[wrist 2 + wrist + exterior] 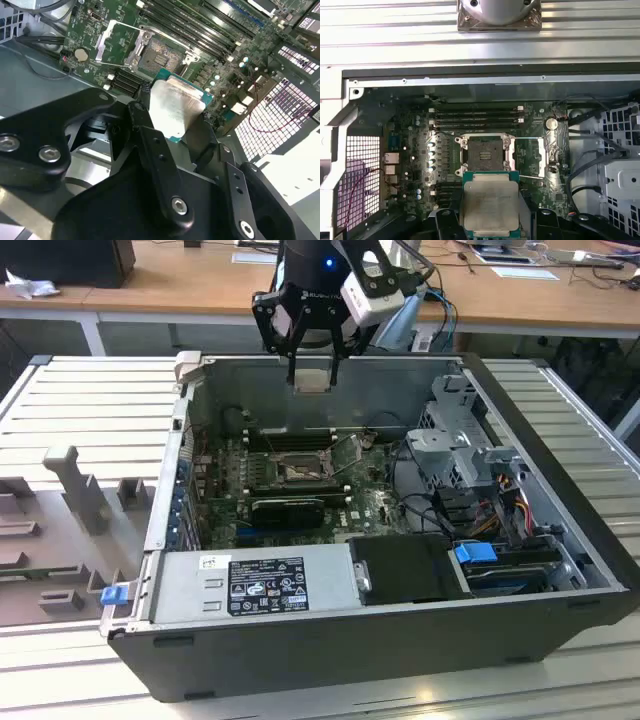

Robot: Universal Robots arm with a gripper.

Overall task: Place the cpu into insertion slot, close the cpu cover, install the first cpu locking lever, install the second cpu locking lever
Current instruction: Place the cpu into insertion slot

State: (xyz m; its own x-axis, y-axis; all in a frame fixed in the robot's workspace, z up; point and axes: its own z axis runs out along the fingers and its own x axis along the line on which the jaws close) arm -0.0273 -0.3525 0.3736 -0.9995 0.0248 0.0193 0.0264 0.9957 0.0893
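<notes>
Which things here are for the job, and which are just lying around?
For the job: gripper holding the cpu; insertion slot, uncovered; cpu cover, swung open.
Just there: power supply, memory slots, blue clip, cables.

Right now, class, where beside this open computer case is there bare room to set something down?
Bare: ribbed table on the exterior view's right of the case, and beyond the grey fixture. Crowded: inside the case, around the insertion slot, cables and drive cage.
</notes>
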